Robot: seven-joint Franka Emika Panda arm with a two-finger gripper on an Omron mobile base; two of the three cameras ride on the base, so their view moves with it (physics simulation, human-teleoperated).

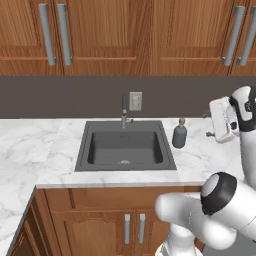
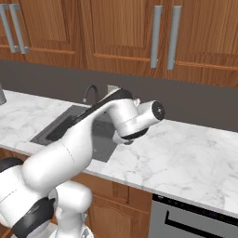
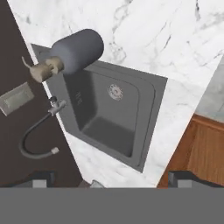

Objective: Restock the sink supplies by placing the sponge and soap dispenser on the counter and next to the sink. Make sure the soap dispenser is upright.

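From where I stand, the white arm [image 1: 215, 210] comes first, rising from its base in front of the brown lower cabinets [image 1: 115, 215] and bending up over the right part of the marble table [image 1: 30, 145]. Its hand hangs above the table to the right of the sink [image 1: 125, 146], and the jaws [image 3: 111, 177] stand wide apart with nothing between them.

Just past the hand, the soap dispenser [image 1: 179, 134] stands upright on the table, right beside the sink's right rim, its pale pump top [image 3: 43, 69] pointing up. In the hand view the same dark bottle [image 3: 76, 50] sits at the basin's edge.

The sink itself is a dark grey basin with a round drain [image 3: 115, 92] in its floor. At its rear edge stands the slim faucet [image 1: 124, 111]. Behind that, a wall outlet [image 1: 135, 101] sits on the dark backsplash, and wooden upper cabinets [image 1: 125, 35] with long grey handles hang above.
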